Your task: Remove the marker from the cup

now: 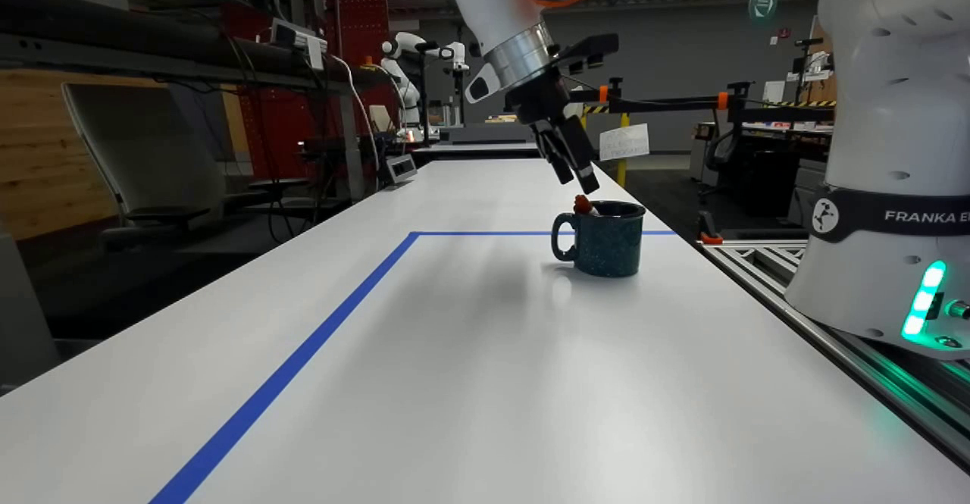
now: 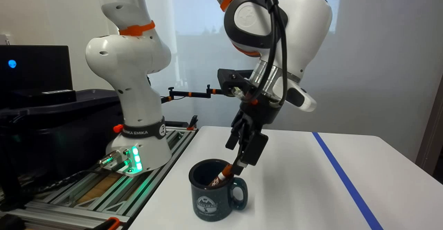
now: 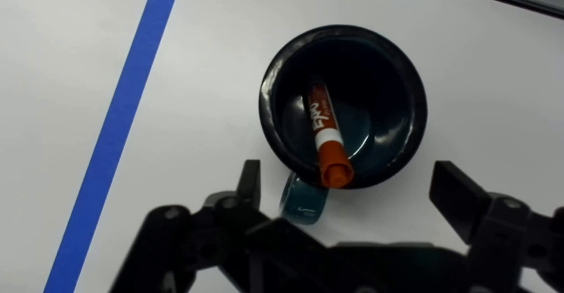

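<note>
From here I see the marker [image 3: 325, 116] leaning inside the cup [image 2: 211, 199], its orange cap [image 3: 332, 156] poking above the rim on the handle [image 3: 304, 205] side. My gripper [image 3: 346, 183] tilts just above, jaws spread wide; in the wrist view its fingers [image 3: 252, 178] stand well apart, and the cap shows between them. The cup stands upright on the white table [image 1: 485, 383], near the long edge by the robot base [image 1: 887, 284]. A blue stripe [image 3: 119, 112] runs apart from it. Farther out, my exterior views give me a chair [image 1: 151, 155] and a dark screen [image 2: 38, 67].
</note>
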